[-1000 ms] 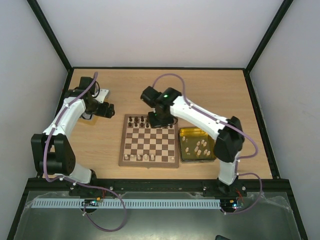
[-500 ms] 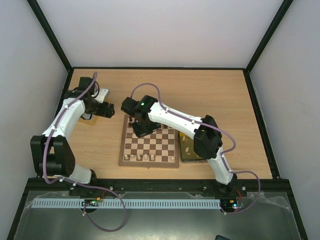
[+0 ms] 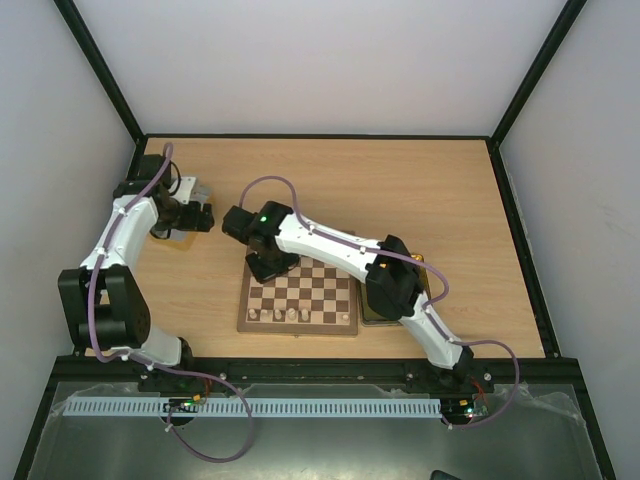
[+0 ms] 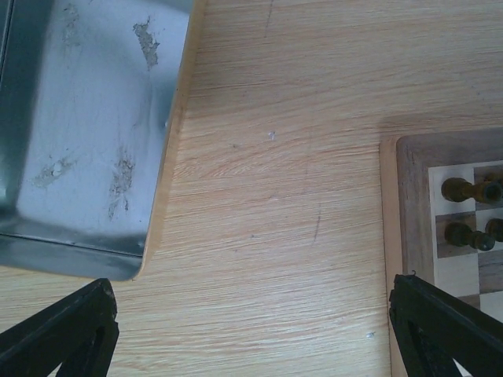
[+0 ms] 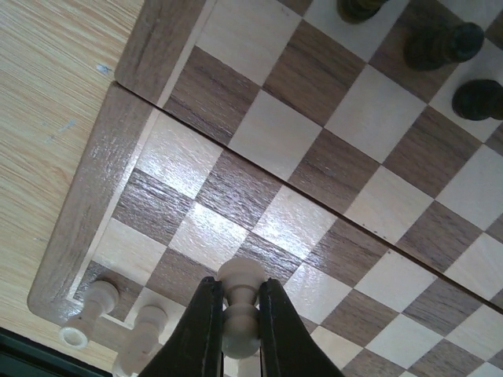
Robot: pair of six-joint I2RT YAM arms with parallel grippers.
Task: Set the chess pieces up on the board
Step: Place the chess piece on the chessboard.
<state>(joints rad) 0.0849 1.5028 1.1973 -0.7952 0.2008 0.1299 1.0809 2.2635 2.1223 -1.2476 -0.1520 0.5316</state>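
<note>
Board (image 3: 298, 300) lies mid-table in the overhead view. The right gripper (image 3: 268, 266) is at its 11 o'clock corner and the left gripper (image 3: 203, 216) is beside the silver tray (image 3: 192, 190). Left wrist view: fingers (image 4: 63, 330) spread wide, holding nothing, with dark pieces (image 4: 465, 190) at 3 o'clock. Right wrist view: narrow fingers pinch an upright cream piece (image 5: 240, 302), and other cream pieces (image 5: 102, 310) lie toward 8 o'clock.

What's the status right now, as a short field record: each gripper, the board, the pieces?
left gripper: open, empty, over table between silver tray and board
right gripper: shut on cream piece, above board
dark pieces: several on board
other cream pieces: at board corner
</note>
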